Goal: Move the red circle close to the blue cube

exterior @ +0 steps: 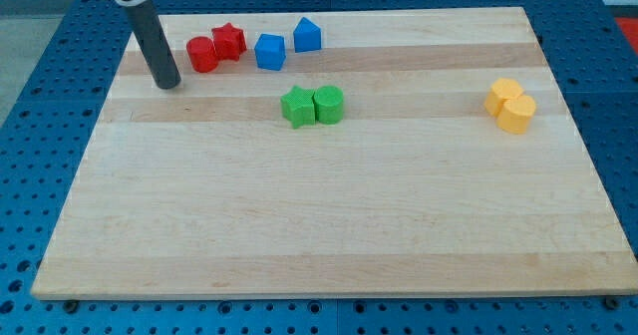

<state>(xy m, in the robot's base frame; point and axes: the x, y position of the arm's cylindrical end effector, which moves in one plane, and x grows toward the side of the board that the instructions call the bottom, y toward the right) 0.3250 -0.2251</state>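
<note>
My tip sits near the board's top-left edge, just left of the red circle; no pincer shows.

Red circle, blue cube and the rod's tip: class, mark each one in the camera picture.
red circle (202, 53), camera view, on the middle of its top face.
blue cube (270, 51), camera view, on the middle of its top face.
my tip (167, 83), camera view, on the rod's very end, to the view's left of the red circle.

Pale wooden board, blue perforated table around it, even light
</note>
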